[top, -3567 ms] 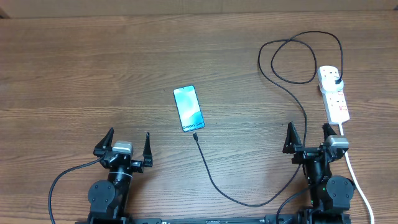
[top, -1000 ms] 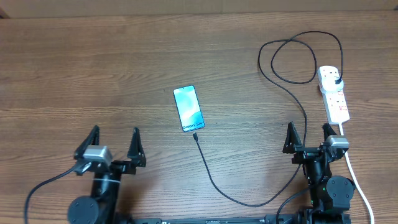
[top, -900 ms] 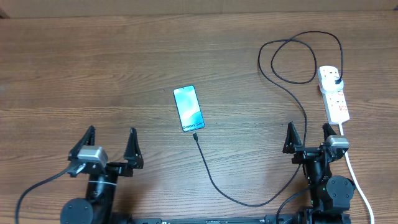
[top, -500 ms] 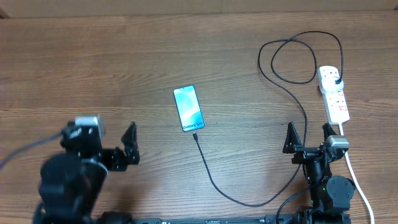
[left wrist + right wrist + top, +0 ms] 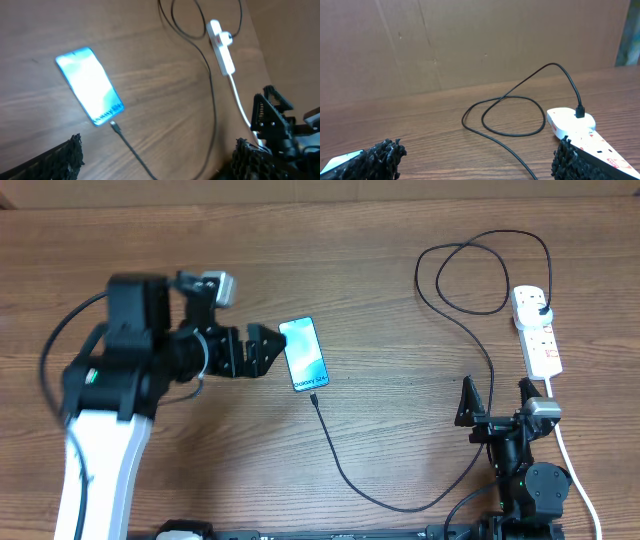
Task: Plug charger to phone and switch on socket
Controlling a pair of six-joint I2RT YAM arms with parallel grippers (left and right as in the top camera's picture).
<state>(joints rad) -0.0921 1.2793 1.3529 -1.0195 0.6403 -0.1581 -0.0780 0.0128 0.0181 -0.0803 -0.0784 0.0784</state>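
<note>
**Current state.** The left fingers [image 5: 65, 159] are standing spread wide and gripping nothing. They are hovering high above the desk, to the left of the phone [image 5: 304, 354]. The right fingers [image 5: 380, 155] are also spread and empty, and are waiting at the near edge of the desk [image 5: 150, 260], close to the near end of the socket [image 5: 537, 332].

**Task items.** The phone is lying flat near the middle of the desk with its screen glowing. The connector tip [image 5: 313, 396] of the charger [image 5: 345, 470] is lying just beside the phone's near short edge. It does not appear seated, though contact cannot be ruled out. The cable is curving away to the right and looping beyond the socket, where its plug [image 5: 541, 307] is sitting in the far outlet.

**Step in hand (judged).** The left arm is approaching the phone. Insertion and switching are both outstanding.

**Hazards.**
- Phone sliding: nothing is bracing the phone, so a sideways nudge from the fingers risks pushing it away from the connector tip.
- Missed pinch: the tip is small and is lying flat on the wood, so the fingers risk closing on the cable instead, leaving the tip drooping and misaligned.
- Cable drag: the long loop is lying loose, so lifting the tip quickly risks tugging it.
- Wrong switch: the red-marked switches [image 5: 541, 338] are sitting close together, and which one is serving the occupied outlet cannot be told.
</note>
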